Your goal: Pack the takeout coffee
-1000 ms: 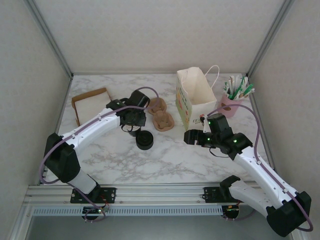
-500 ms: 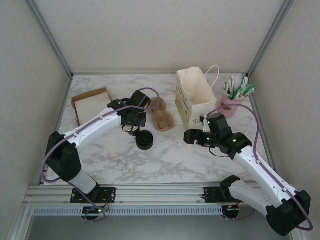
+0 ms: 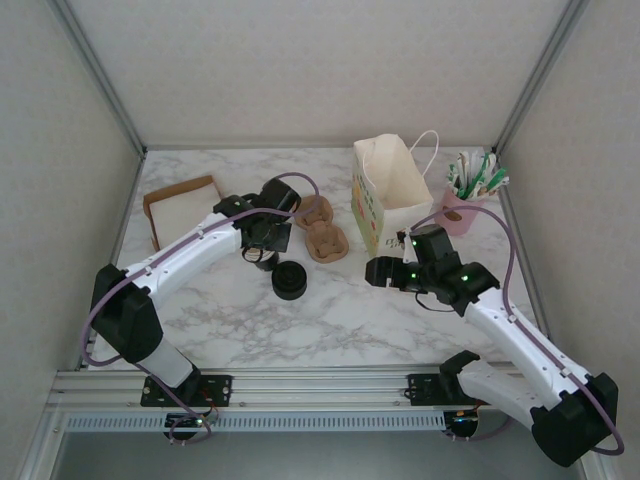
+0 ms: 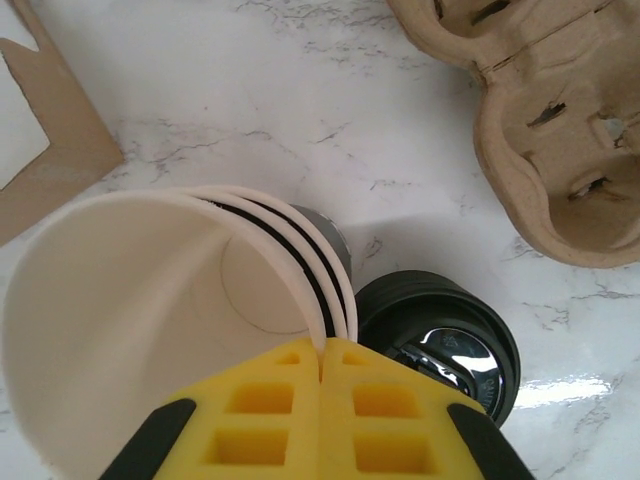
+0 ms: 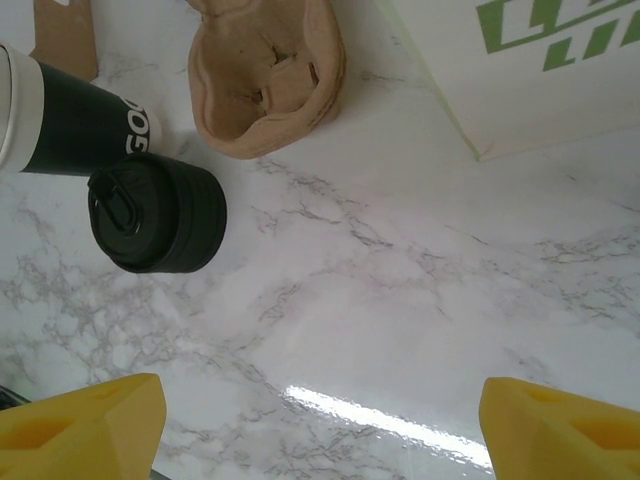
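The left tool (image 4: 322, 362) is pinched tight on the rim of what looks like a stack of lidless cups (image 4: 130, 300). Just beside them, a stack of black lids stands on the surface (image 3: 340, 320). The right tool (image 5: 320, 425) gapes wide, holding nothing.

Left gripper (image 4: 320, 365) clamped on rim of stack of cups (image 4: 150, 320), yellow fingers (image 4: 255, 415) pressed together. Three nested white rims curve away just ahead of jaws, cream mouth opening to their left. Stacked black lids (image 4: 440, 335) just right of jaws, close beside stack. Cardboard cup carrier (image 4: 550, 130) far ahead-right. Brown cardboard piece (image 4: 55, 150) ahead-left. Marble table (image 4: 250, 120) beneath.
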`<control>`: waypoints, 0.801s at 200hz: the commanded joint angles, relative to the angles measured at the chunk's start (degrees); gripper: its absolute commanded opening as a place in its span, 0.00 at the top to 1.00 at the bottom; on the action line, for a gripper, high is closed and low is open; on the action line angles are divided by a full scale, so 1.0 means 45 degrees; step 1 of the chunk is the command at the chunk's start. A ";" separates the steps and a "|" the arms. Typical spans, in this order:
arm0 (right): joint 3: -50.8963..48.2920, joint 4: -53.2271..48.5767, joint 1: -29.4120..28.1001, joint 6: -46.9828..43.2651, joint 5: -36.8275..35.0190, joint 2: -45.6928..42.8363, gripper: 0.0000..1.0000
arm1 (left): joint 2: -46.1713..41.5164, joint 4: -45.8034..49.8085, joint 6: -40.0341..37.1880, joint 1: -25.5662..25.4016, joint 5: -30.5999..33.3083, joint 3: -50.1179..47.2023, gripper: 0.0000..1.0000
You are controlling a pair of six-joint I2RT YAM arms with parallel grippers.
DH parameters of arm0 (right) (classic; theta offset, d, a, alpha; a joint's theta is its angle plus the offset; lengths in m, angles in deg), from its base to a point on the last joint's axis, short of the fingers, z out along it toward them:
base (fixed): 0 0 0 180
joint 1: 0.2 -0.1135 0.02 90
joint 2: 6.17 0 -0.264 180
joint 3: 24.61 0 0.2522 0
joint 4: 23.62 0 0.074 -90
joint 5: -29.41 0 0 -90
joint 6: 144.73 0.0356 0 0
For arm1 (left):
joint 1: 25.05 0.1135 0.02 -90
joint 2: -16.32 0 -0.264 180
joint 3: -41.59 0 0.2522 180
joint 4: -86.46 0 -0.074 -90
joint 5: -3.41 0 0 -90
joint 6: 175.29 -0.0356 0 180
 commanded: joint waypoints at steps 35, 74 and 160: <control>-0.0145 0.2536 -0.0985 0.1746 0.0973 0.0831 0.20 | -0.0454 0.0794 -0.0201 0.0015 0.0891 0.0443 1.00; -0.0049 0.5609 -0.2339 0.3596 0.1389 0.2742 0.32 | -0.0385 0.0945 -0.0206 0.0017 0.0853 0.0644 1.00; 0.2245 0.9913 -0.2910 0.6078 0.3410 0.7608 0.60 | -0.0559 0.1099 -0.0189 0.0057 0.0950 0.0701 1.00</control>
